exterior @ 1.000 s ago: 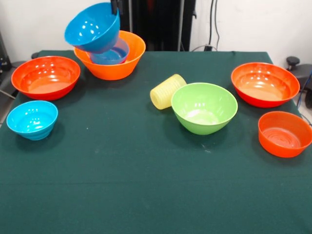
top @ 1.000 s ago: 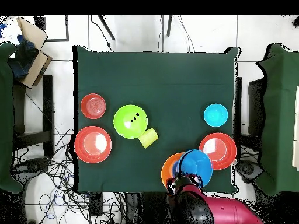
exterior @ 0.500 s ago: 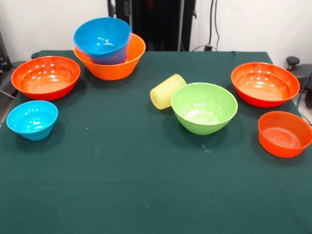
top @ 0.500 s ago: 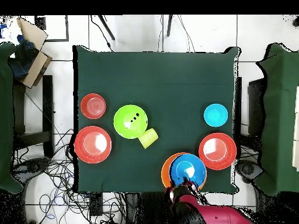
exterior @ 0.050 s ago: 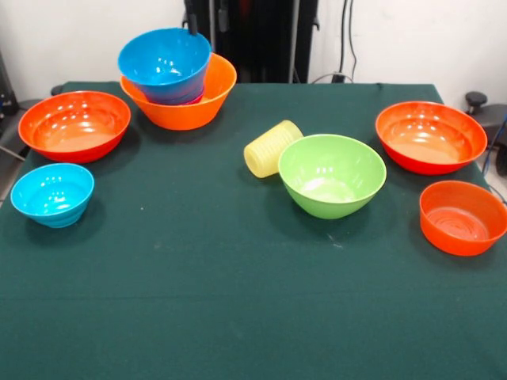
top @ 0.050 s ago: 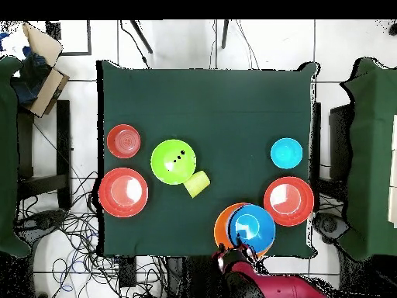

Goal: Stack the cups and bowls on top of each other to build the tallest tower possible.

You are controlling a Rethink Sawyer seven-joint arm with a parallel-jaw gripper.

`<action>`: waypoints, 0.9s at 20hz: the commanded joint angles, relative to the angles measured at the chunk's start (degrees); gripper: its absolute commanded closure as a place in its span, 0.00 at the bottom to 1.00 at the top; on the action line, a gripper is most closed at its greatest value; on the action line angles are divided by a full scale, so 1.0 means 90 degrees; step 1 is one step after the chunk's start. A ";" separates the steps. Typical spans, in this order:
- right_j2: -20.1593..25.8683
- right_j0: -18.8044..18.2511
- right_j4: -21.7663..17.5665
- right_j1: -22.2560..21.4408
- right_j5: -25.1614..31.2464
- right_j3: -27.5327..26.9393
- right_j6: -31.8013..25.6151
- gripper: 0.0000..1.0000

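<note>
The tower (exterior @ 0.050 s ago: 178, 83) was located at the table's far corner in the front view and consisted of a large light-orange bowl (exterior @ 0.050 s ago: 198, 107) with a blue bowl (exterior @ 0.050 s ago: 165, 63) seated in it; a trace of another bowl was visible beneath the blue one, but its kind could not be determined. The widest piece was judged to have been placed lowest so that narrower pieces could nest and be kept stable. The blue bowl was seen offset toward one side of the orange rim rather than centred. The pale-yellow cup (exterior @ 0.050 s ago: 272, 148) was lying on its side, touching the lime-green bowl (exterior @ 0.050 s ago: 332, 174). Two red-orange bowls (exterior @ 0.050 s ago: 74, 125) (exterior @ 0.050 s ago: 431, 135), a smaller orange bowl (exterior @ 0.050 s ago: 463, 216) and a cyan bowl (exterior @ 0.050 s ago: 52, 194) were left unstacked, in a close pair on each side. The gripper (exterior @ 0.050 s ago: 192, 16) was shown only as a dark tip just above the blue bowl's rim; whether it was released or clenched could not be told. In the overhead view the arm (top @ 0.050 s ago: 267, 283) was drawn close to its base.
</note>
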 commanded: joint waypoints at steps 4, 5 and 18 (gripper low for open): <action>0.0170 0.0338 -0.0064 0.0471 -0.0150 -0.0311 0.0851 0.00; 0.0188 0.0373 -0.0049 0.0484 -0.0178 -0.0323 0.0863 0.00; 0.1343 0.0488 0.0970 -0.0285 0.0762 -0.0463 0.0548 0.00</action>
